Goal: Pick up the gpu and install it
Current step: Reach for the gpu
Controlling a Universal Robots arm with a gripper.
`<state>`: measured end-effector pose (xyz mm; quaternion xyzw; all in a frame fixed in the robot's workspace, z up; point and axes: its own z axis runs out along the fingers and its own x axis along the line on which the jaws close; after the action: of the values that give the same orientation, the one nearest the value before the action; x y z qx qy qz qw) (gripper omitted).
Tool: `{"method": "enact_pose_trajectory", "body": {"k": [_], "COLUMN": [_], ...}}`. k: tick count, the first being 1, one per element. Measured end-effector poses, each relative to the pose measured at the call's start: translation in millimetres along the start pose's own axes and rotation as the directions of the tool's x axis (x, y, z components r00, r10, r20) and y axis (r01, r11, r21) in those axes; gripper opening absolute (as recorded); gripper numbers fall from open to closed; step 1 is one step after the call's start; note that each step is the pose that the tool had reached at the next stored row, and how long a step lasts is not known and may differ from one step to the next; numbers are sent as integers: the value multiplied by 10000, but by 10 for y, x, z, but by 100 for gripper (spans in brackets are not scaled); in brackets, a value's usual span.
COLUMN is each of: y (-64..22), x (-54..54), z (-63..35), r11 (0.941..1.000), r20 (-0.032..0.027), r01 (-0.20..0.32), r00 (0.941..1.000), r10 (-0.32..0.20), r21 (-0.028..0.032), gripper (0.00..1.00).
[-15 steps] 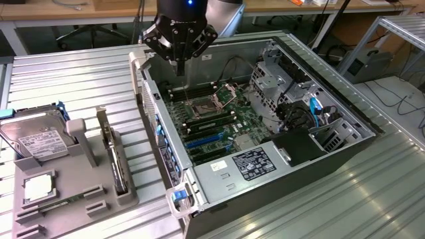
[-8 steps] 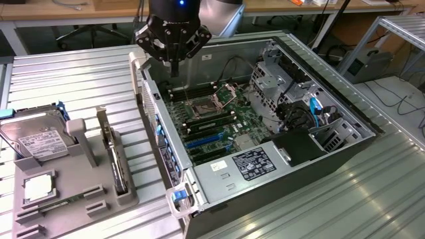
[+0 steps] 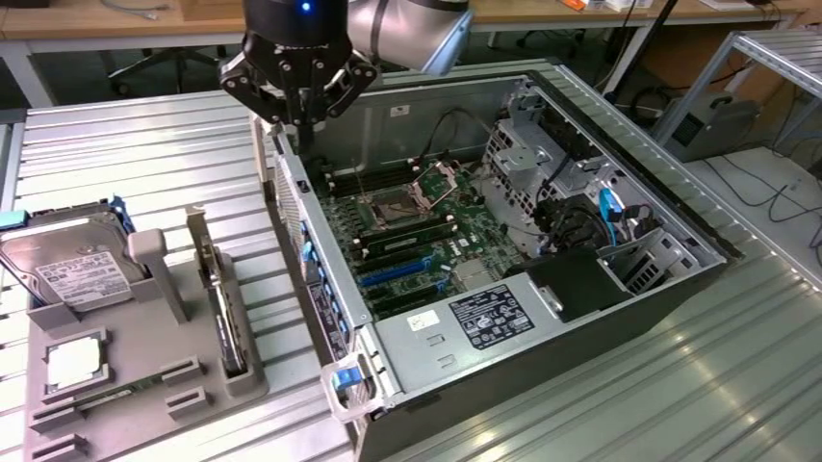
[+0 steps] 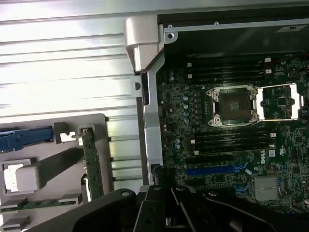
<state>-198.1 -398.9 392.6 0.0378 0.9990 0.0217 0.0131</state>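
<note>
i'm hovering my gripper point(image 3: 303, 123) over the rear wall of the case point(image 3: 603, 337), fingers clenched shut, gripping no part. the gpu point(image 3: 226, 318) is standing on edge in the tray point(image 3: 135, 399), just beside the case.

The thin flat green gpu card point(image 3: 221, 308) is standing on edge in the grey plastic holder tray point(image 3: 141, 346). The open metal computer case point(image 3: 385, 111) is sitting at the exterior view's right of the tray, and the silver box-shaped hard drive point(image 3: 71, 265) is standing on edge at the card's left.
</note>
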Motion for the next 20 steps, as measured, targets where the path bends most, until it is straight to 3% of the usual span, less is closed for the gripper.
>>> {"method": "enact_pose_trajectory", "body": {"k": [16,20], "y": [-22,-23], "x": [288,304], "z": [-1,-1], "r11": [10000,10000], "r20": [1,-1], "r01": [-1,-1], "r00": [10000,10000], "r10": [1,1], "r21": [0,0], "gripper": [11,11]}}
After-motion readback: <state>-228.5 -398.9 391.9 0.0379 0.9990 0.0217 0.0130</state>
